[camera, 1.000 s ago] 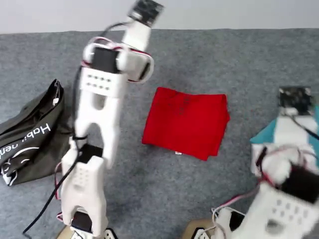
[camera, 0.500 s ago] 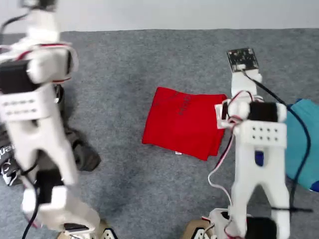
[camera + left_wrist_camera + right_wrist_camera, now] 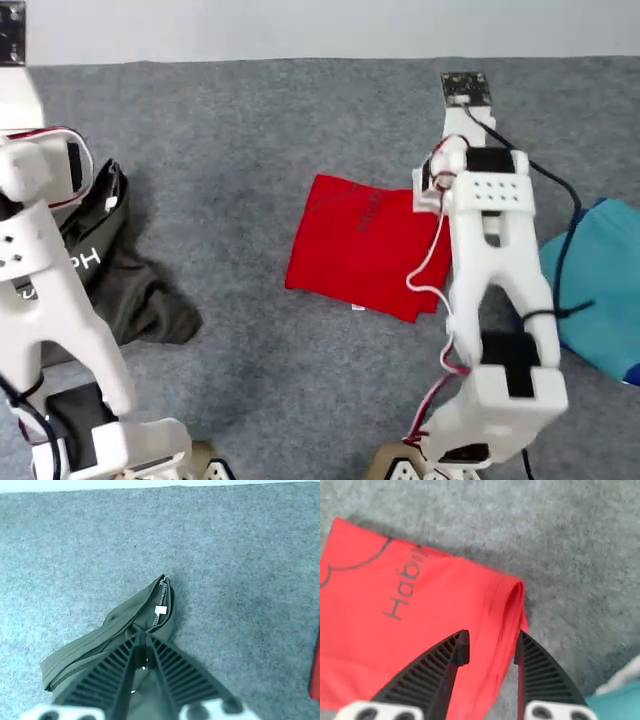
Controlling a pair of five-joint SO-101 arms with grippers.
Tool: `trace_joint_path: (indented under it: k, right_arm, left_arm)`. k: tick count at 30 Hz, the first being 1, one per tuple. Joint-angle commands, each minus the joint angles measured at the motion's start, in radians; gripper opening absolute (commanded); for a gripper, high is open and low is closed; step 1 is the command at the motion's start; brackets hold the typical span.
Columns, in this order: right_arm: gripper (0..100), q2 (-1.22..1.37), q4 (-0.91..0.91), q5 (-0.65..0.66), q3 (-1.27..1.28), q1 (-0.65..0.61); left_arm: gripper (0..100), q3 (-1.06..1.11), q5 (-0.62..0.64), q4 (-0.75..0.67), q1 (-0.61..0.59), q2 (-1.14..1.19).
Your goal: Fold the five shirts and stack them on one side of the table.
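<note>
Near the middle of the grey tabletop [image 3: 250, 130] lies the folded red shirt [image 3: 355, 250], a rough rectangle with dark line print on its upper layer. In the high view its right-hand edge is covered by the right arm [image 3: 490, 260], which stretches out over it from the near edge of the table. Seen from the right wrist, the right gripper [image 3: 491, 647] has its fingers spread apart, one over the red cloth and the other just past the rolled fold at the shirt's edge; whether the tips touch the fabric is hard to make out. By the table's right side sits the teal shirt [image 3: 600, 290], cut off by the edge of the high view and crossed by a black cable, so how it is folded cannot be judged

At the left side the dark olive shirt [image 3: 130, 300] lies crumpled, much of it hidden beneath the left arm [image 3: 50, 300], its white lettering only partly in sight. From the left wrist, the left gripper [image 3: 141, 642] has its fingers shut and empty well above this dark cloth, which runs to a point past the tips, with a small white tag [image 3: 160, 610] by a seam. Part of the cloth below is covered by the fingers
</note>
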Motion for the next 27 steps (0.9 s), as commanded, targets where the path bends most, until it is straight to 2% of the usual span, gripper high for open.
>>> trace_joint_path:
  k: [1, 16, 23, 27]
  right_arm:
    - [16.1, 0.033, -0.010, -0.029, -0.117, -0.016]
    - [15.6, 0.162, -0.021, -0.029, -0.150, -0.018]
    - [3.5, 0.209, -0.012, -0.021, -0.210, -0.016]
    - [0.9, 0.208, -0.013, 0.014, -0.212, -0.016]
  left_arm:
    - [1, -0.004, 0.003, 0.018, -0.006, -0.029]
    - [1, -0.002, 0.003, 0.017, -0.006, -0.028]
    - [1, -0.002, 0.003, 0.018, -0.006, -0.028]
    - [1, -0.002, 0.003, 0.018, -0.006, -0.029]
